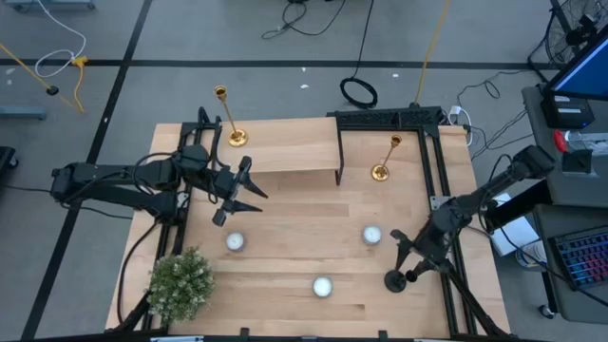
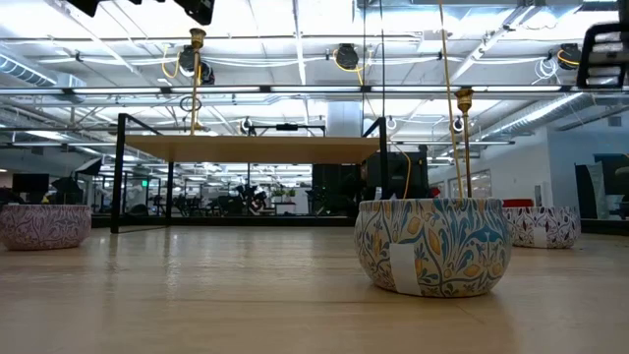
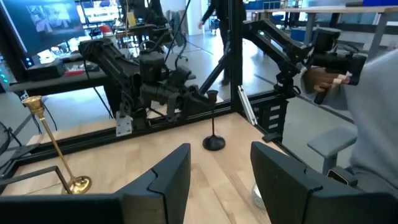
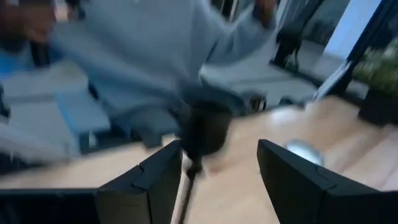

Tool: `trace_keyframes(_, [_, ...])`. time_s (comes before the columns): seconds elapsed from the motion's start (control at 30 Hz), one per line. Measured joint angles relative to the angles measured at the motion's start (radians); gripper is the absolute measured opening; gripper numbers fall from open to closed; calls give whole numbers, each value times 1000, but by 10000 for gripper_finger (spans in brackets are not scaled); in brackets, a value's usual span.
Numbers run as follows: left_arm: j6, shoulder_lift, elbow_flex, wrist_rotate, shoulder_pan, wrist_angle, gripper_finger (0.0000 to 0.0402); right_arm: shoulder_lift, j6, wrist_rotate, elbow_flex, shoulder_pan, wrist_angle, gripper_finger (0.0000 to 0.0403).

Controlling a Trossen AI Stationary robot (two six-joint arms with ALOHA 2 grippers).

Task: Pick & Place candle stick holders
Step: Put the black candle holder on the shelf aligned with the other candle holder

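— Where do the candle stick holders stand right now?

— Two gold ones are upright: one gold candle stick holder (image 1: pixel 228 119) near the far-left corner of the wooden table (image 1: pixel 285 275), the other gold candle stick holder (image 1: pixel 386 158) on the right half, just beside the black frame (image 1: pixel 385 120). The black candle stick holder (image 1: pixel 395 278) stands at the right edge of the table, near the front.

— Is any pincer grasping one?

— No. The right pincer (image 1: pixel 408 255) sits just above the black holder with its fingers spread; in the right wrist view the holder's top cup (image 4: pixel 204 132) shows between the two dark fingers (image 4: pixel 149 180), apart from both — released, not clenched.

— And the left arm?

— The left pincer (image 1: pixel 239 195) hovers over the left half of the table, well apart from every holder, and it is released too. Its wrist view looks across at the black holder (image 3: pixel 213 127) and the right arm (image 3: pixel 149 81) behind it.

— What else is on the table?

— Three tealight candles: one tealight (image 1: pixel 235 241) left of centre, one tealight (image 1: pixel 371 235) toward the right, one tealight (image 1: pixel 322 286) at the front. A bushy green plant (image 1: pixel 180 282) fills the front-left corner, and a raised wooden shelf (image 1: pixel 285 147) spans the far middle. A person in a grey sleeve (image 3: pixel 379 118) sits beyond the front edge.
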Motion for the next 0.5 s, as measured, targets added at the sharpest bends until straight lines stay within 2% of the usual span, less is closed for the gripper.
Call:
trace_keyframes(0.2, [-10, 0, 0, 0, 0, 0, 175, 0, 154, 1, -1, 38, 104, 205])
trace_keyframes(0.37, [-17, 0, 0, 0, 0, -1, 175, 1, 124, 9, -1, 48, 63, 203])
trace_keyframes(0.5, [-19, 0, 0, 0, 0, -1, 175, 18, 110, 36, -1, 47, 34, 185])
